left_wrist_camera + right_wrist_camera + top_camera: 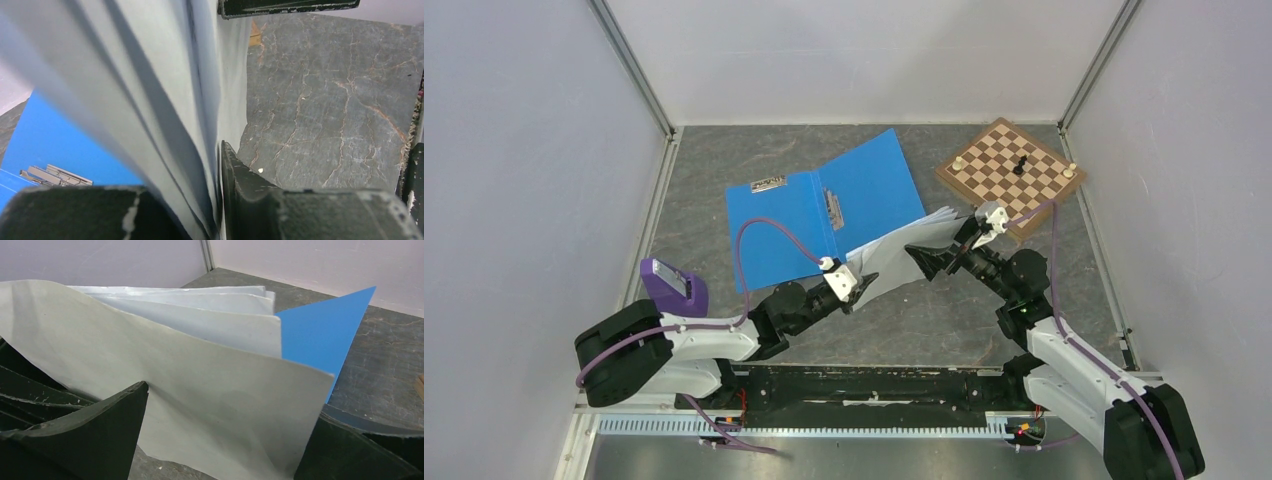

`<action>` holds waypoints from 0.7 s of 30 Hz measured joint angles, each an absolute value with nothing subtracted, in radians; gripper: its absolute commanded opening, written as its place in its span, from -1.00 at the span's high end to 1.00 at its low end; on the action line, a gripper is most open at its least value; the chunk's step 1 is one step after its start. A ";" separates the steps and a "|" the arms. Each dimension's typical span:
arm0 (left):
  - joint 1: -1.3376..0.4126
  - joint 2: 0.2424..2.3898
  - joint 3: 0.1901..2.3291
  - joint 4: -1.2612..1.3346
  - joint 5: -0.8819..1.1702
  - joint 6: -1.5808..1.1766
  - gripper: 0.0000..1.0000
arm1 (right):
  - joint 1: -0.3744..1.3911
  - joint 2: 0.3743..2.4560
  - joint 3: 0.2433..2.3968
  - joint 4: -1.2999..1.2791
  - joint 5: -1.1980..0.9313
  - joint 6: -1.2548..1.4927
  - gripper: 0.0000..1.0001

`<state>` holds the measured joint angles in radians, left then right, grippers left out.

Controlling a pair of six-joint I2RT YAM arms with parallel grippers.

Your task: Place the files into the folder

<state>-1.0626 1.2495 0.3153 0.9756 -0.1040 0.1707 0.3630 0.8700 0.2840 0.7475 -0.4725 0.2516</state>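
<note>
The files (899, 252) are a fanned stack of white sheets held off the table between my two grippers, just right of the open blue folder (794, 225). The folder lies flat, its metal clip (833, 208) at the centre fold. My left gripper (856, 283) is shut on the near left edge of the files (125, 90); the folder (45, 145) shows beneath. My right gripper (934, 262) is open, its jaws wide apart around the right end of the files (200, 365). One fingertip (142, 387) touches the front sheet. The folder corner (320, 335) rises behind.
A wooden chessboard (1004, 175) with a few pieces lies at the back right, close behind the right gripper. A purple object (674, 290) stands at the near left beside the left arm. Enclosure walls stand close on all sides.
</note>
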 measured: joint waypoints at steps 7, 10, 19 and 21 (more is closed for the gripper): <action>-1.063 1.250 0.297 1.003 -0.111 0.159 0.30 | 0.372 0.875 0.284 0.760 -0.482 0.270 -0.96; -1.063 1.253 0.290 1.018 -0.122 0.155 0.29 | 0.389 0.885 0.284 0.774 -0.484 0.279 -0.96; -1.063 1.266 0.271 1.058 -0.150 0.154 0.39 | 0.437 0.896 0.284 0.781 -0.464 0.280 -0.96; -1.063 1.267 0.271 1.058 -0.151 0.154 0.40 | 0.437 0.897 0.284 0.781 -0.461 0.279 -0.96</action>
<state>-1.0626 1.2667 0.2707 1.0584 -0.1513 0.1539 0.4366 0.8967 0.2836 0.7811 -0.4606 0.2794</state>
